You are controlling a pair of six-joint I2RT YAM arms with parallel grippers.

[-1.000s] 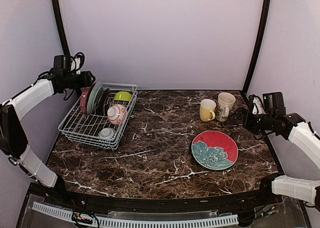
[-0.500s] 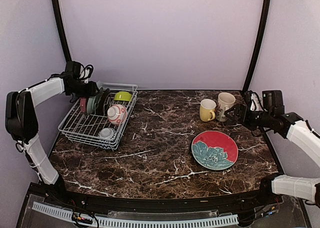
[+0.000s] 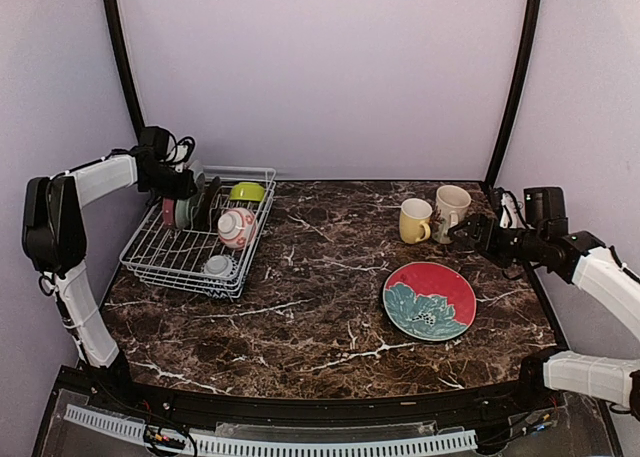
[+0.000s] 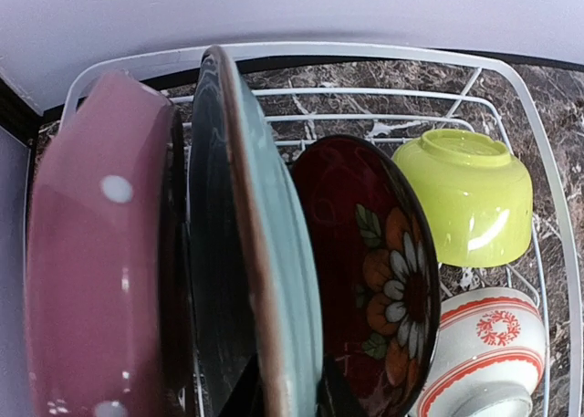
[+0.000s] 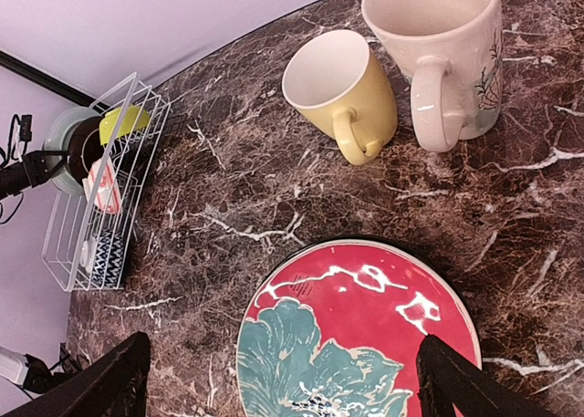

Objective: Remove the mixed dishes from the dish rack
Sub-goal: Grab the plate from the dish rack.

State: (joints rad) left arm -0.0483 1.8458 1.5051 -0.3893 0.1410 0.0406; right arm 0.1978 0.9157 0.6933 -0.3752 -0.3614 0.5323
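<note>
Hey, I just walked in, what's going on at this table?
Two robot arms are emptying a dish rack. A yellow mug, a cream mug and a red floral plate are already out on the table. The left pincer is at the rack's far corner over the upright plates; the lime-green bowl and red-and-white bowl sit in there too. The right pincer hangs open and empty near the mugs.

Glossy lime-green bowl (image 4: 470,193); wire dish rack (image 4: 365,46)
</note>
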